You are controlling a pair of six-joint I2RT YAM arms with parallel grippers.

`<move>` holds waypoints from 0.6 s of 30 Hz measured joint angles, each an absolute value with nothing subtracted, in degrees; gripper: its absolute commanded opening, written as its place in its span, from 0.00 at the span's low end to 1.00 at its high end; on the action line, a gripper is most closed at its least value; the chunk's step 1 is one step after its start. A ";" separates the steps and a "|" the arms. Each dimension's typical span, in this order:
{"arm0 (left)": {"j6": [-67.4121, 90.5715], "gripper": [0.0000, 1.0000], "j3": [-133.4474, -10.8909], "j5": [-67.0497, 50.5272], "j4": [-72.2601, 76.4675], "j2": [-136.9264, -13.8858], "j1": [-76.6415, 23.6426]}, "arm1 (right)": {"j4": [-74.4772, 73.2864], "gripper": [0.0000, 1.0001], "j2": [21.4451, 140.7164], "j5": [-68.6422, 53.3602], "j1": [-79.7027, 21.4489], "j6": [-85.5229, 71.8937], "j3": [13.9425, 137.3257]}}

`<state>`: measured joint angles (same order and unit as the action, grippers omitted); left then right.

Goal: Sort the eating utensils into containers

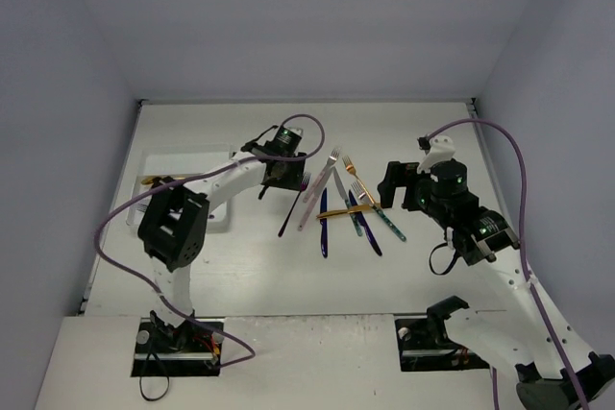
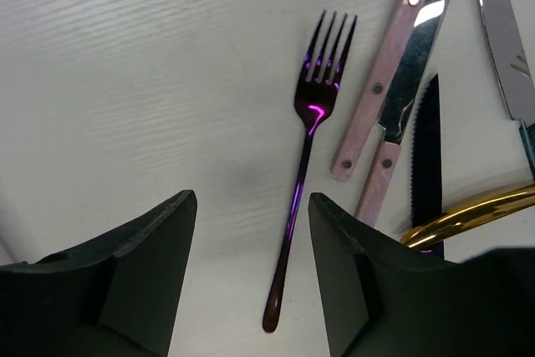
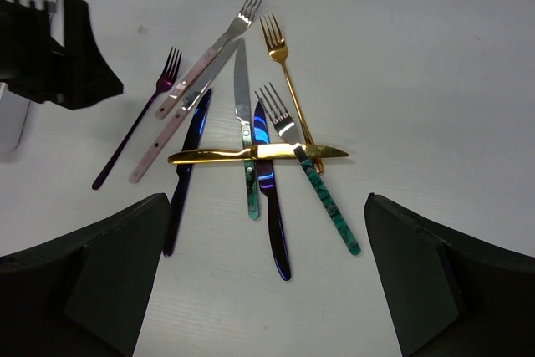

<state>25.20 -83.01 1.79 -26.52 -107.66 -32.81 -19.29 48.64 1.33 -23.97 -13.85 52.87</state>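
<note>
Two black fingers (image 2: 159,240) of the left gripper (image 2: 251,204) stood spread apart and held nothing. The slim handle of the shiny metallic purple fork (image 2: 305,165) lay on the white table (image 2: 125,64) in the gap between them. It sat nearer the finger on the right of the wrist view than the other.

The step in hand looked like picking up that fork. To do it well, the gripper would need to shift sideways until the handle sat midway, then drop until the fingertips all but met the table, since the handle was thin and lay flat. Closing across the handle around mid-length should keep the fork from tipping in the grip. The fork lay alone, its tines just beside the pink-handled riveted fork (image 2: 372,114) but apart from it, so a straight lift ought to leave the pile alone.

From above, the left arm reached forward from its base, its dark elbow block over the white rectangular cutlery tray (image 1: 183,153) at the left. Its forearm angled right to a wrist that pointed the gripper down at the fork's upper end. One gold utensil (image 1: 154,180) seemed to lie in the tray already.

The right gripper (image 3: 266,206) was spread wide and empty above the crossed pile, where a gold knife (image 3: 251,155) lay across a dark blue knife (image 3: 269,206) and a teal-handled fork (image 3: 322,194). Its arm was folded at the right of the table.
</note>
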 measured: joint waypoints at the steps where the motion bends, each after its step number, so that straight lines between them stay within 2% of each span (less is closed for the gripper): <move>1: 24.10 0.52 -84.25 1.45 -26.92 -109.69 -33.56 | -19.36 1.00 48.64 1.34 -23.97 -13.84 52.97; 10: 20.74 0.42 -88.78 1.28 -28.18 -117.08 -35.98 | -20.89 1.00 48.64 2.28 -23.97 -13.83 53.69; 18: 20.07 0.40 -88.99 1.22 -28.41 -119.28 -35.83 | -21.38 1.00 48.62 2.72 -23.97 -14.04 53.71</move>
